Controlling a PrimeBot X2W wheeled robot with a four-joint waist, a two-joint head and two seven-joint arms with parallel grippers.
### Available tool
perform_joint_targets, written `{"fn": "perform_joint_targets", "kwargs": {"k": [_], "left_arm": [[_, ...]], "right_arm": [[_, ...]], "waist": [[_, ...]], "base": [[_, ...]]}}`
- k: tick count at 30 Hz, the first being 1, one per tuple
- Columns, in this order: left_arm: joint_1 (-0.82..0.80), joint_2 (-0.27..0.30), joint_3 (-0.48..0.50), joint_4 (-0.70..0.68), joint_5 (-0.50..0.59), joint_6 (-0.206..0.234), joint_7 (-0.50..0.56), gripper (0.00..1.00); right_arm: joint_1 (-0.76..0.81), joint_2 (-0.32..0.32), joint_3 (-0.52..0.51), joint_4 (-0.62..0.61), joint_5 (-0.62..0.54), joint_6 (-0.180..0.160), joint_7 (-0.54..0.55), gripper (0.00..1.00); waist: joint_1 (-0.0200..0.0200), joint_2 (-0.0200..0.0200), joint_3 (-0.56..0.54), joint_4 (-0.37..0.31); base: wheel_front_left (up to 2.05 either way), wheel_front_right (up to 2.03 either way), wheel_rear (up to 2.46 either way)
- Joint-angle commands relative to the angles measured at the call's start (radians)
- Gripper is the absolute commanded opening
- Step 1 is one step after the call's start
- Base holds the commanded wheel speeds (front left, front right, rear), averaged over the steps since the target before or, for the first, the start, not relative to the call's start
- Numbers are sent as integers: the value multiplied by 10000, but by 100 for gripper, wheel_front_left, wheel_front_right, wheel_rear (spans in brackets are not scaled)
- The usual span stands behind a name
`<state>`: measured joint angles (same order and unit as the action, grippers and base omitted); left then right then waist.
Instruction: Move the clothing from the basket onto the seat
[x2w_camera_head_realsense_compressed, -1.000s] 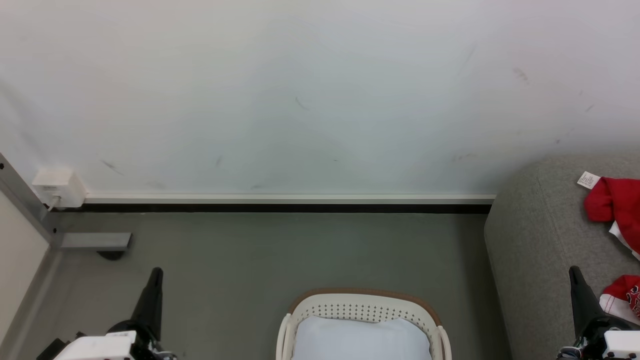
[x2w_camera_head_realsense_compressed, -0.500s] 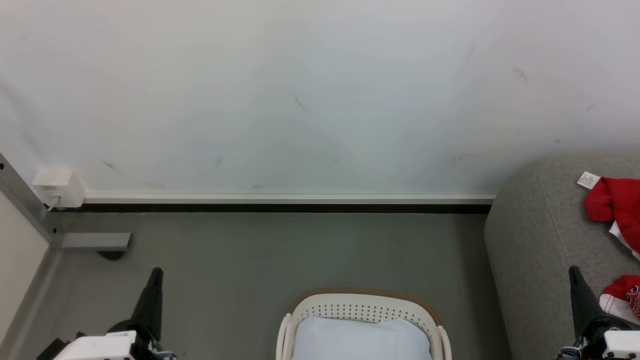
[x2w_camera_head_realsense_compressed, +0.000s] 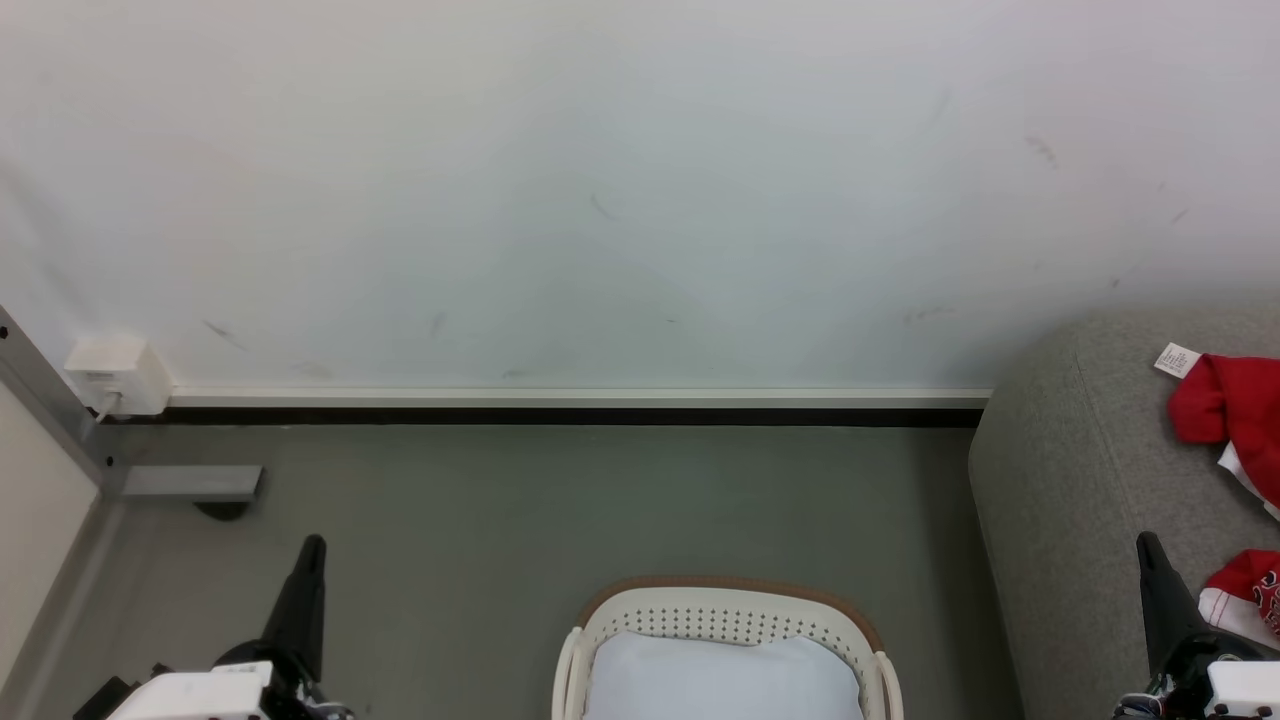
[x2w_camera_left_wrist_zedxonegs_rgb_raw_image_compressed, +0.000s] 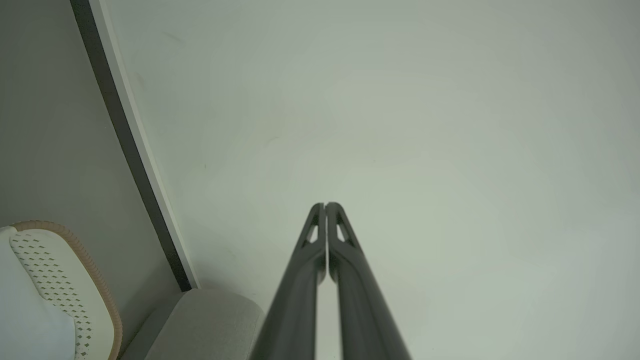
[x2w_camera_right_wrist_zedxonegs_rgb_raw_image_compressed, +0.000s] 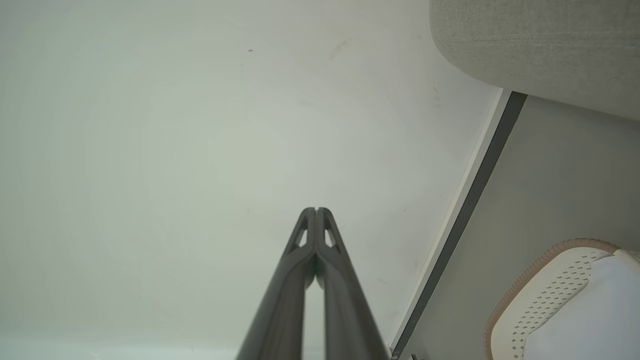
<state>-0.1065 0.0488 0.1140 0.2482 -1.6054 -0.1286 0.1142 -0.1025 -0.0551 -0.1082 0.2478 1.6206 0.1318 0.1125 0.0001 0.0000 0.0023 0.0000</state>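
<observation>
On the seat (x2w_camera_head_realsense_compressed: 1080, 480) at the right lies the clothing (x2w_camera_head_realsense_compressed: 1225, 415), both red pieces, while the basket (x2w_camera_head_realsense_compressed: 735, 595) shows a white pad (x2w_camera_head_realsense_compressed: 720, 680). Left hand (x2w_camera_head_realsense_compressed: 313, 548) and right hand (x2w_camera_head_realsense_compressed: 1147, 542) are closed, empty. Best, probably, to hold them clear of the cloth.

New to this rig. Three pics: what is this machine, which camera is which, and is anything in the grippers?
It is a wheeled robot with two arms, each ending in a two-finger gripper. The wide picture comes from its head camera, looking forward and down: left gripper at lower left, right gripper at lower right. The other two come from wrist cameras that look along each gripper's fingers toward the wall. Both grippers are shut and hold nothing. On the floor between them stands the basket; the part in view holds a white pad. The red clothing lies on the grey seat at the right.
</observation>
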Motion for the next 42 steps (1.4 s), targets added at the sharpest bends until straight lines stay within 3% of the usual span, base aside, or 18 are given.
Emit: {"fn": "perform_joint_targets", "kwargs": {"k": [1,42], "left_arm": [[-85,24,14,-31,-130,-39,42,0],[-84,25,12,-32,-132,-39,40,0]], "right_arm": [[-127,9,-44,-43,-65,-21,-13,0],[-131,27,-70,-41,-90,-21,17,0]], "waist": [[-1,0,0,0],[-1,0,0,0]], "base": [[0,0,0],[0,0,0]]}}
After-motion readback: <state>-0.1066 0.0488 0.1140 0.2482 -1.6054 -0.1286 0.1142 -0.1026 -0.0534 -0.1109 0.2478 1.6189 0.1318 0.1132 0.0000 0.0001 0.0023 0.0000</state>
